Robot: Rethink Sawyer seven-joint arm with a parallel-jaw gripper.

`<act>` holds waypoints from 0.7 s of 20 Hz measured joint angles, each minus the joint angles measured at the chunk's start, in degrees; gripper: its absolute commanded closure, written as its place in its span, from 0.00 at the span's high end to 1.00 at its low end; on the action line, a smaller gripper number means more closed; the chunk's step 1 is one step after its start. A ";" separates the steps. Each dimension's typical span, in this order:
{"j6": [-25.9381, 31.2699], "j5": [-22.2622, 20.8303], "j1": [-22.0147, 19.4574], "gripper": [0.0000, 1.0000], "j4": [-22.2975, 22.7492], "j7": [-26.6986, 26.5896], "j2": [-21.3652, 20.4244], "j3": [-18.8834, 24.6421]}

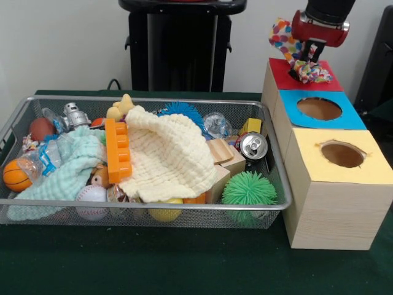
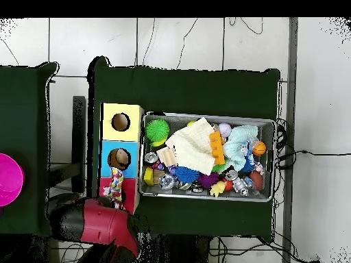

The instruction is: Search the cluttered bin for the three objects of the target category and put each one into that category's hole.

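Observation:
My gripper (image 1: 305, 60) hangs over the red-topped box (image 1: 280, 75) at the far right and is shut on a printed cloth piece (image 1: 283, 34) with red, yellow and blue dots. The piece's lower end (image 1: 313, 72) rests on the red top. In the overhead view the piece (image 2: 116, 183) lies across the red and blue tops, beside my arm (image 2: 96, 222). The yellow-topped hole (image 1: 342, 153) is in the nearest wooden box in the front view, at the top in the overhead view (image 2: 120, 122), and stands apart from my gripper. The wire mesh bin (image 1: 153, 206) sits left of the boxes. I see no other printed piece clearly.
The bin holds a cream waffle cloth (image 1: 169, 153), a mint cloth (image 1: 67, 166), an orange brick (image 1: 118, 150), a green spiky ball (image 1: 249, 187), a can (image 1: 253, 146), balls and wooden blocks. The blue-topped hole (image 1: 319, 109) lies between the red and yellow boxes.

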 measured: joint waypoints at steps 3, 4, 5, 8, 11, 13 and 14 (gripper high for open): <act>5.96 -1.96 -0.03 0.00 -3.72 0.00 0.69 -0.91; 6.92 -2.38 -0.04 0.00 -4.56 0.00 0.84 -1.04; 8.21 -3.14 -0.11 0.00 -6.25 0.00 1.17 -1.20; 8.39 -4.07 -0.27 0.00 -8.16 0.00 1.60 -1.23; 8.39 -4.89 -0.55 0.00 -10.12 0.00 2.02 -1.22; 8.38 -5.36 -1.03 0.00 -11.65 0.00 2.27 -1.22; 8.31 -5.65 -1.55 0.00 -12.63 0.00 2.39 -1.22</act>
